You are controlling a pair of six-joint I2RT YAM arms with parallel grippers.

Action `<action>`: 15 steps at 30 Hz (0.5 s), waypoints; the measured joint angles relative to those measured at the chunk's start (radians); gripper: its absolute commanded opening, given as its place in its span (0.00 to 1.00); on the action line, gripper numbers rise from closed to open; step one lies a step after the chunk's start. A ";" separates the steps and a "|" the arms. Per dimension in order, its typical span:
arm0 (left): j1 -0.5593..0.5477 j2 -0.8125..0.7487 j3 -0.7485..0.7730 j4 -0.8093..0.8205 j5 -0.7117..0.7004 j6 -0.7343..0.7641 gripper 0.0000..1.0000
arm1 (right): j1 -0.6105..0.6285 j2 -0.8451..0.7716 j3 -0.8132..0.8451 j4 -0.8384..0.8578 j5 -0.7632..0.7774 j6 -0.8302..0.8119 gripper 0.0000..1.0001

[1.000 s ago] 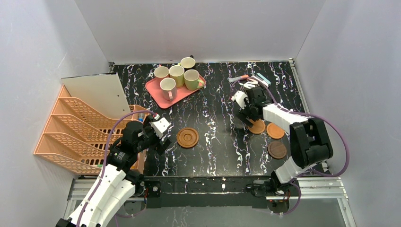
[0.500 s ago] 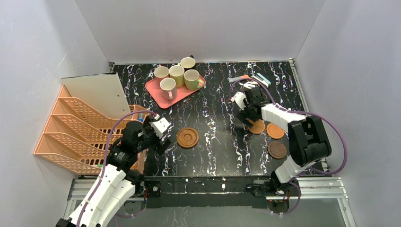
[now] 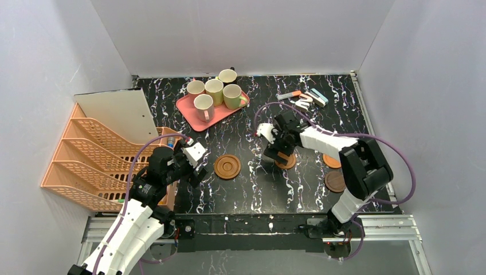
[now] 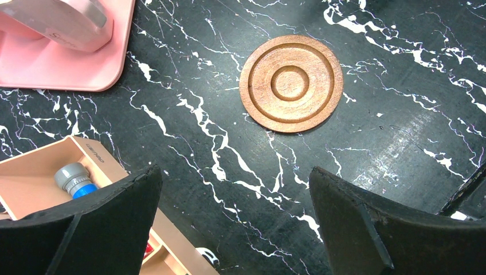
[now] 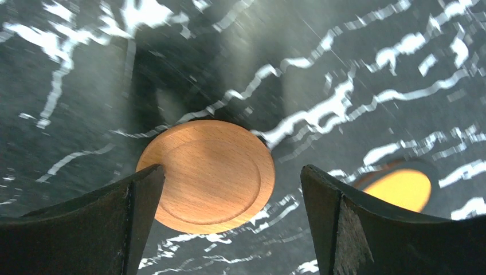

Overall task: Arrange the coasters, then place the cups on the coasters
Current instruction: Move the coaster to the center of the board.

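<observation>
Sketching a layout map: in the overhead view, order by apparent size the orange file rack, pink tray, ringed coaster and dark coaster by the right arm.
1. orange file rack
2. pink tray
3. ringed coaster and dark coaster: about alike; the right arm hides the dark one's edge, so I won't rank them.

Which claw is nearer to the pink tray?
Left. The left claw is open just short of the tray's near corner; the right claw is farther right, open over a plain coaster.
</observation>
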 measured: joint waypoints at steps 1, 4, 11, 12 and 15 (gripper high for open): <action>0.000 0.000 0.000 0.000 0.000 0.000 0.98 | 0.019 0.015 0.016 -0.012 -0.017 0.002 0.99; 0.000 0.000 0.000 0.000 0.000 0.000 0.98 | 0.070 0.060 0.066 -0.043 -0.050 0.011 0.99; 0.000 0.000 0.000 0.000 0.001 0.000 0.98 | 0.175 0.100 0.110 -0.057 -0.068 0.020 0.99; 0.000 0.000 0.000 0.000 0.001 0.000 0.98 | 0.188 0.100 0.110 -0.060 -0.074 0.020 0.99; 0.000 0.000 0.000 0.000 0.001 0.000 0.98 | 0.220 0.100 0.110 -0.071 -0.095 0.020 0.99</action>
